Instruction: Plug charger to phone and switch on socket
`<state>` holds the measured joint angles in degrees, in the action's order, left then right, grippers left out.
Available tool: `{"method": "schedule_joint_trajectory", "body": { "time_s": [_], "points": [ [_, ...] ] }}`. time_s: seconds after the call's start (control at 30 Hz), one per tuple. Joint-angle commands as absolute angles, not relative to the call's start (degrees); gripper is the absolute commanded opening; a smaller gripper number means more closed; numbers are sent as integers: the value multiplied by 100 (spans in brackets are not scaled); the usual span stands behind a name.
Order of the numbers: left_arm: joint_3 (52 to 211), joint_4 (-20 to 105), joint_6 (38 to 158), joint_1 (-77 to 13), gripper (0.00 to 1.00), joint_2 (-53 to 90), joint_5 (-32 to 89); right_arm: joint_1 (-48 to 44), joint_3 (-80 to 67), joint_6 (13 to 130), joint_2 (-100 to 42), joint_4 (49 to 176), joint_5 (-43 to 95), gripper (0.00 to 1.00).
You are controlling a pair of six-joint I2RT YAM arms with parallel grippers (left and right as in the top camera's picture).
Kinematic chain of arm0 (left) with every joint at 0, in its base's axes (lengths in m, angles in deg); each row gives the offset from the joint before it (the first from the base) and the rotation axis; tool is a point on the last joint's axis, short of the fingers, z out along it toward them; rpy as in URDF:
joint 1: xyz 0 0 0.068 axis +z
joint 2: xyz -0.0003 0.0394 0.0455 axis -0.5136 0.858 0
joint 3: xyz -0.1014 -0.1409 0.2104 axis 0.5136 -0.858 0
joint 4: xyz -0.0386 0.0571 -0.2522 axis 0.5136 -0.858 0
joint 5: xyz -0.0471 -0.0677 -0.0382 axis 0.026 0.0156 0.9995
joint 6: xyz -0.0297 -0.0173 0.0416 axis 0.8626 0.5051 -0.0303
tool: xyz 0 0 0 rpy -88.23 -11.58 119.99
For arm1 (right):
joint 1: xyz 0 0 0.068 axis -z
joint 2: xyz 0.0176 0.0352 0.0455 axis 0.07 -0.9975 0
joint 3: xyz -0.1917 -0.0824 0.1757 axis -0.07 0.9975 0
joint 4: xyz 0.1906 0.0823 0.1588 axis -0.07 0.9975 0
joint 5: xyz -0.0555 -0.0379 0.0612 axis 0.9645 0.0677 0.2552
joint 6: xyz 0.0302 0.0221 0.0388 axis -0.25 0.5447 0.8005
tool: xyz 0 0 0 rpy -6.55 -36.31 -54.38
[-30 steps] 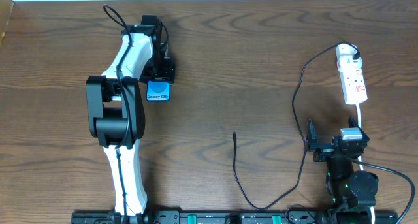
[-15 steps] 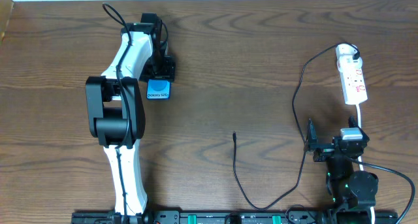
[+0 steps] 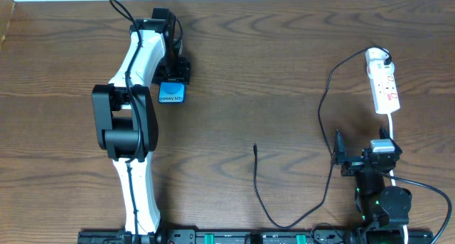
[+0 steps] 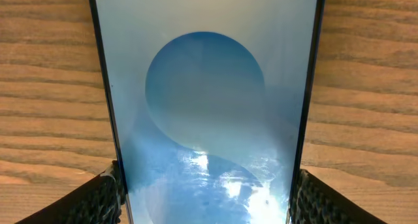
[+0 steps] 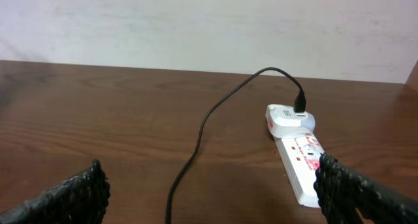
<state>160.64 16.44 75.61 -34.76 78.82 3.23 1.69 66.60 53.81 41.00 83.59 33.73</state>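
Observation:
The phone [image 3: 171, 94], with a bright blue screen and "Galaxy" text, is at the left rear of the table. It fills the left wrist view [image 4: 206, 100]. My left gripper [image 3: 173, 82] is shut around its middle, one finger pressed on each long edge [image 4: 206, 201]. The charger cable [image 3: 257, 174] lies loose on the table, its free tip [image 3: 255, 146] at mid-table. Its other end runs to an adapter [image 5: 287, 116] in the socket, a white power strip [image 3: 384, 84] that also shows in the right wrist view [image 5: 297, 168]. My right gripper [image 3: 364, 153] is open and empty [image 5: 209, 191], just short of the strip.
The power strip's white cord [image 3: 392, 126] runs toward the front right past my right arm. The black cable [image 5: 196, 139] crosses the wood between my right fingers. The table's far edge meets a pale wall [image 5: 196, 28].
My left gripper has moved slightly toward the far edge of the table, taking the phone with it. The right arm and the cable have not moved.

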Motion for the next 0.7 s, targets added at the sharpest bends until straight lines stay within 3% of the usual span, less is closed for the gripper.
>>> {"method": "schedule_joint_trajectory", "body": {
  "time_s": [0.0,0.67],
  "points": [
    [16221,1604,7609,-3485,7,7635,312,140,6669,5313,4117,8385,3399,99],
    [15837,1725,7607,-3485,8,7637,310,140,6669,5313,4120,8385,3399,99]
  ]
}}
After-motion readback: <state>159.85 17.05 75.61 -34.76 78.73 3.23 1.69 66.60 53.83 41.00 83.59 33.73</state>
